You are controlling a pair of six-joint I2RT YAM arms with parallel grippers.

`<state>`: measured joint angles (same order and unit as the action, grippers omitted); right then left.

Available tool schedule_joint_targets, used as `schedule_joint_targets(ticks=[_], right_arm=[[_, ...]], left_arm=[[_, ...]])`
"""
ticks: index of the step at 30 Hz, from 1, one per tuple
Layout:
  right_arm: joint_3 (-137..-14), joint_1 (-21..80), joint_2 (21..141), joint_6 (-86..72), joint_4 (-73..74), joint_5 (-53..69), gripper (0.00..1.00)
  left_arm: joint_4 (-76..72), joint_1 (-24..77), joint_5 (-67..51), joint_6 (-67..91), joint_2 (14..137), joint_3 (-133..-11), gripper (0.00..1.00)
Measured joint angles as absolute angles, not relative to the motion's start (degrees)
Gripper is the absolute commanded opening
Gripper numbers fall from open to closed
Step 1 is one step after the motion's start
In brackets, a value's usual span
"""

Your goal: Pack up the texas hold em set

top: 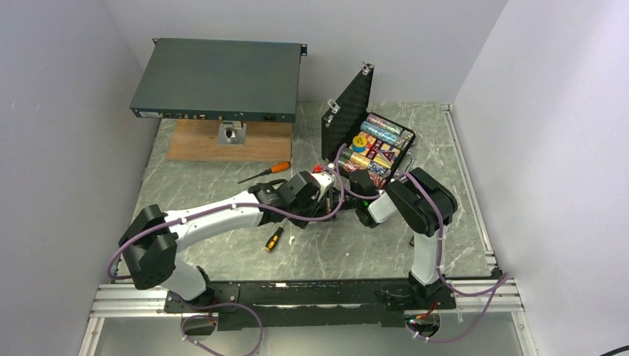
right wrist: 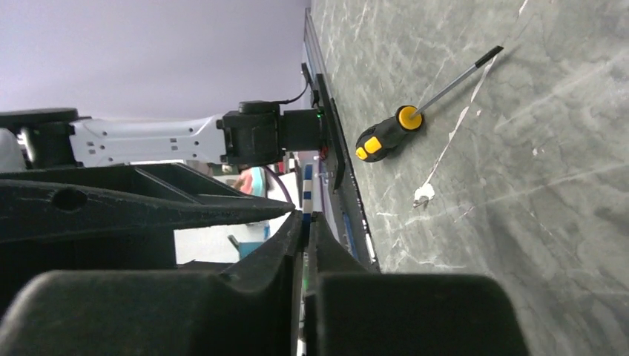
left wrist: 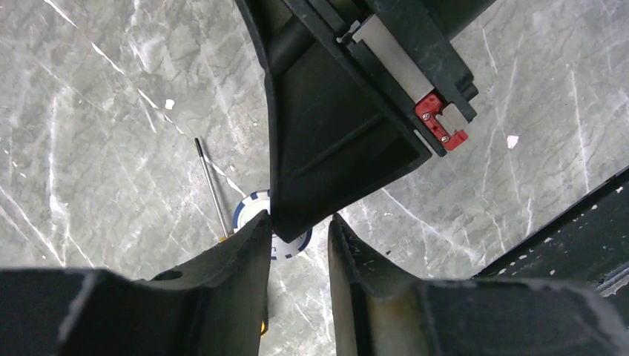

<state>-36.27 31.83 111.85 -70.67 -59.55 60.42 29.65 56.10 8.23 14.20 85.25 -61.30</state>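
Orange-handled screwdrivers (top: 274, 239) lay on the grey marbled surface (top: 222, 167); left fingers (left wrist: 237, 256) apart, right fingers (right wrist: 293, 233) clamped on a blue-white chip (right wrist: 307, 182).

Matt grey marbled table (top: 222, 245), textured black case (top: 348, 100) lid, wooden board (top: 196, 144).

Grey-green marbled counter (top: 222, 185); black textured case (top: 348, 104); multicoloured chip rows (top: 378, 144); blue-and-white striped chip (left wrist: 285, 241); orange-and-black screwdriver (top: 274, 239).
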Motion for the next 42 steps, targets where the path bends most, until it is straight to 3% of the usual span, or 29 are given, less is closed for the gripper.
schedule_joint_targets(ticks=[6, 12, 15, 18, 24, 30, 42], right_arm=[[-33.85, 31.55, 112.20, -72.93, -62.74, 59.48, 0.00], [-33.28, 31.29, 110.74, -69.19, -57.67, 58.19, 0.00], [-33.89, 29.87, 106.13, -61.21, -44.31, 54.22, 0.00], [-37.23, 27.62, 100.03, -51.44, -25.71, 45.28, 0.00], [-43.75, 19.77, 90.52, -40.32, -2.52, 27.29, 0.00], [-51.27, 16.47, 88.79, -39.38, 14.41, 4.99, 0.00], [-61.98, 16.08, 88.92, -40.95, 27.68, -19.49, 0.00]], left_arm=[[29.98, 56.21, 8.95, 14.39, 85.21, -61.23, 0.31], [30.11, 56.23, 12.38, 16.08, 81.30, -60.07, 0.62], [30.26, 56.23, 14.31, 17.32, 74.74, -58.24, 0.77], [30.09, 56.21, 15.73, 18.65, 66.57, -56.12, 0.86], [29.17, 56.05, 17.34, 21.65, 55.81, -50.50, 0.89], [29.54, 55.96, 17.91, 24.16, 52.62, -44.95, 0.89], [29.56, 55.92, 17.98, 24.97, 51.09, -44.25, 0.89]])
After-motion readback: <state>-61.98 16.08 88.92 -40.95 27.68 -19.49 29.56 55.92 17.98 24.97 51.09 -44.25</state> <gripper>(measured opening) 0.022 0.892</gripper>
